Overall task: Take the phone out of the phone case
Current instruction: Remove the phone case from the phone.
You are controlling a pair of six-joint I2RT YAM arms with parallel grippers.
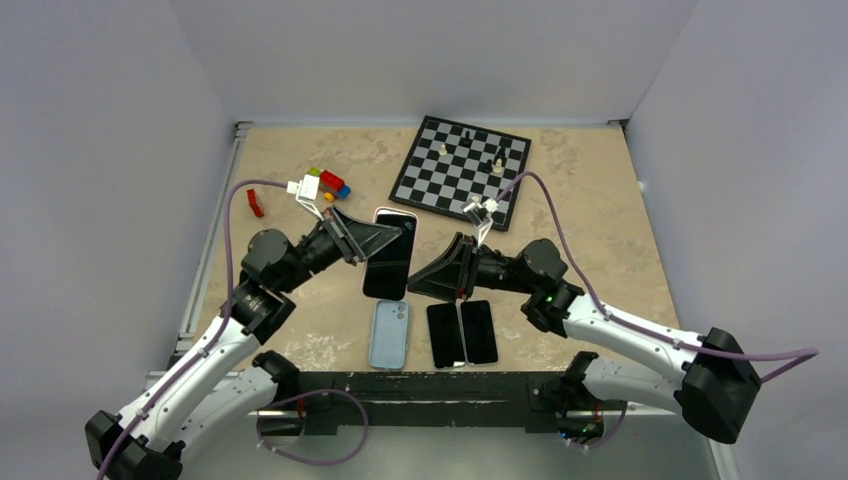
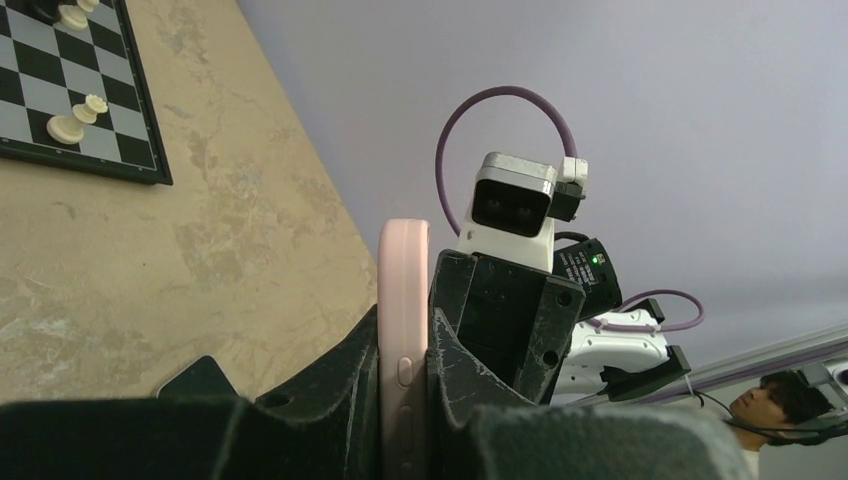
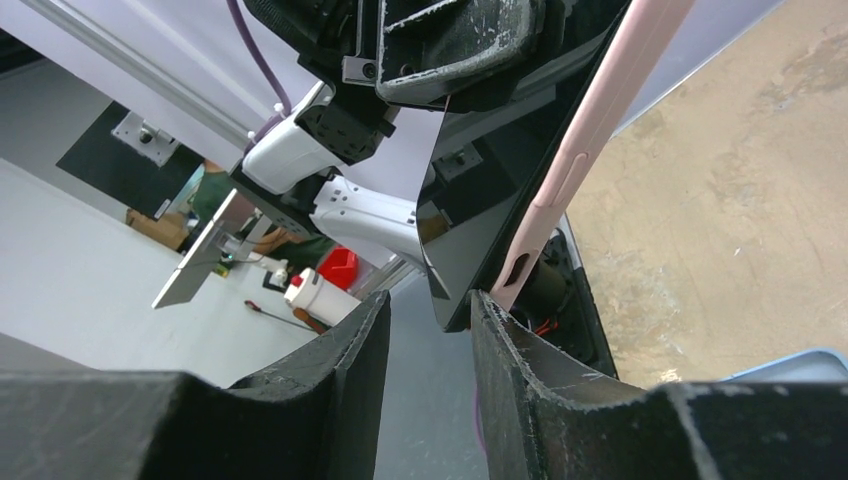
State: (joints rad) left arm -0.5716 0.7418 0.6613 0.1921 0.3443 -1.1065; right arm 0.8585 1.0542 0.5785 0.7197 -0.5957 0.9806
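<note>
While the left tool (image 1: 396,236) clamps the pink phone case (image 2: 403,290) between its two fingers, one on the screen side and one on the back, the phone (image 1: 388,268) sits inside that case with its dark screen facing up, near the middle of the table (image 1: 600,210) in the overhead view. Reaching in from the 4 o'clock side, the right tool (image 3: 430,305) has its two fingers (image 3: 525,365) spread. Its own camera shows the lower corner of the phone just above the gap between them, close to one finger; whether it touches cannot be told. From the same camera the dark glass and the pink rim run side by side down to that corner, and whether the phone has lifted out of the case there cannot be told. At 6 o'clock from the held phone lies a light blue case (image 1: 389,334), with two black phones (image 1: 462,332) side by side just beside it at 5 o'clock. A chessboard (image 1: 440,190) carrying a few chess pieces (image 1: 443,149) lies at 1 o'clock, toward the far wall. A cluster of coloured bricks (image 1: 330,183) sits at 10 o'clock, with a small red piece (image 1: 255,203) apart at 9 o'clock.
</note>
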